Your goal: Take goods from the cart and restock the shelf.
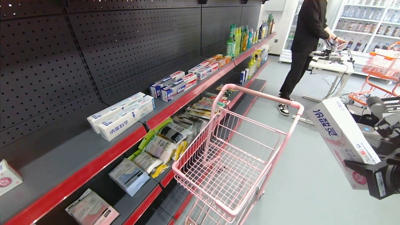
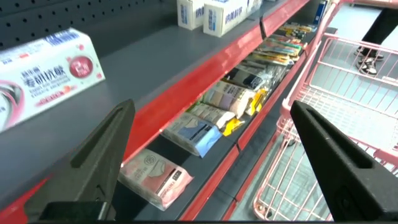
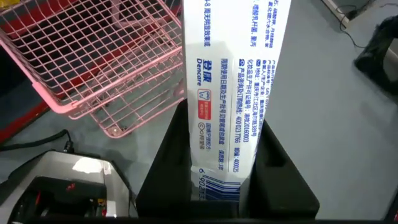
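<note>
While the right gripper (image 3: pixel 227 134) is clamping a white box (image 1: pixel 340 137) right of the cart (image 1: pixel 261 95), the left gripper (image 2: pixel 211 112) is hanging wide open left of it

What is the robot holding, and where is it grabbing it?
The right end effector grips a long white box by one end, and the rest of the box sticks out free. The left end effector is open and holds nothing.
</note>
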